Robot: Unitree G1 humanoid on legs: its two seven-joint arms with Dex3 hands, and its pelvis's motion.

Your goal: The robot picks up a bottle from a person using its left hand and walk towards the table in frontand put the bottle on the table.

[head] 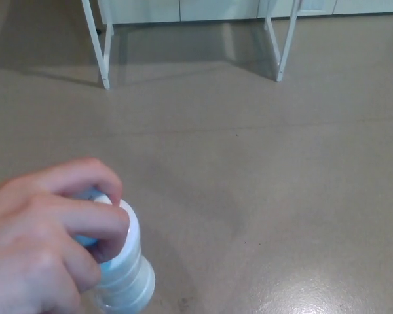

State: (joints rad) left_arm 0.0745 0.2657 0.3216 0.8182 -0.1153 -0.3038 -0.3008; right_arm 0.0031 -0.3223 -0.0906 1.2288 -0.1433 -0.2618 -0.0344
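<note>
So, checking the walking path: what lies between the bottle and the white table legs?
In the head view, only bare grey floor lies between the bottle, held by a person's hand, and the white table legs.

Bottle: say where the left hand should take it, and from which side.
Probably the ridged body of the bottle, below the person's hand, which wraps its top from the picture's left. Come in from the bottle's lower left, below the person's hand.
</note>
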